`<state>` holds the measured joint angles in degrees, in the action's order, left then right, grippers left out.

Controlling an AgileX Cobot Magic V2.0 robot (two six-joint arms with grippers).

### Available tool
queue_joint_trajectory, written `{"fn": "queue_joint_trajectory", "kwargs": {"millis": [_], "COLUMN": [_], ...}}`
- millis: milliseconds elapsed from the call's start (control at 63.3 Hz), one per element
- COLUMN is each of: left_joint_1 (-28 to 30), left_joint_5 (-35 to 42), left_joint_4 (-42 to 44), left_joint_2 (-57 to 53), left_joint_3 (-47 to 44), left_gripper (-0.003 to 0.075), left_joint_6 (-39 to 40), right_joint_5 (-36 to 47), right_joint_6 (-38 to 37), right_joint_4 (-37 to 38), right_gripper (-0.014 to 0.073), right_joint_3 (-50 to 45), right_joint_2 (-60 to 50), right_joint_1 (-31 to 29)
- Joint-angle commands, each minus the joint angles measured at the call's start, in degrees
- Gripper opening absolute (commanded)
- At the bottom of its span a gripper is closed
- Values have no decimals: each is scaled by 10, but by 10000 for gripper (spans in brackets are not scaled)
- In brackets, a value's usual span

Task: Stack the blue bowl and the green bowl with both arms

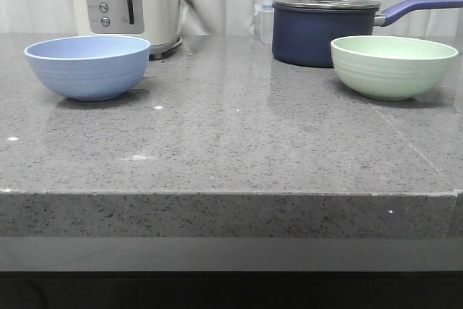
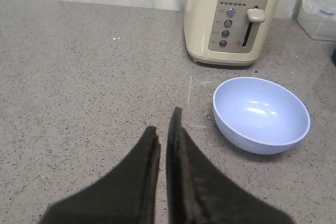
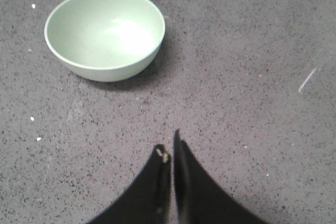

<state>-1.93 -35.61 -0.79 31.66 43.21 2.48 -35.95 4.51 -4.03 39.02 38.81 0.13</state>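
Both our grippers, left (image 2: 164, 124) and right (image 3: 169, 148), hang pinched narrow and empty, bowls (image 2: 261, 114) (image 3: 105, 32) ahead; unopened, we risk shoving them.

Two bowls stood on the one tabletop (image 1: 231, 150): one blue bowl (image 1: 88, 66) and one green bowl (image 1: 394, 66). Behind them were one toaster (image 1: 126, 1), one lidded saucepan (image 1: 325, 27) and one clear plastic container (image 1: 264, 23).
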Motion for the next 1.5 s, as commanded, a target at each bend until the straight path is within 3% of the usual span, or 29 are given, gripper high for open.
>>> {"fn": "queue_joint_trajectory", "kwargs": {"millis": [0,95,174,300,458,647,916,1137,1484], "left_joint_1": [-4,-4,-4,-4,-15,-83,-151,-154,-154], "left_joint_5": [46,46,45,51,56,58,54,54,54], "left_joint_4": [-4,-4,-4,-26,-88,-103,-103,-103,-103], "left_joint_2": [12,16,17,18,32,46,46,46,46], "left_joint_3": [20,20,20,20,20,20,20,20,20], "left_gripper": [238,430,491,492,491,491,491,491,491], "left_joint_6": [1,1,1,-2,-71,-104,-104,-104,-104], "right_joint_5": [33,36,36,28,-13,-44,-93,-108,-132], "right_joint_6": [9,9,9,9,9,0,1,44,55], "right_joint_4": [3,3,-1,-16,-30,-40,-105,-169,-185], "right_gripper": [271,488,552,553,553,553,541,470,469], "right_joint_3": [18,18,18,26,81,173,295,366,451], "right_joint_2": [12,23,26,42,107,207,339,436,564], "right_joint_1": [-1,-1,-1,-1,-1,-6,-66,-66,-63]}}
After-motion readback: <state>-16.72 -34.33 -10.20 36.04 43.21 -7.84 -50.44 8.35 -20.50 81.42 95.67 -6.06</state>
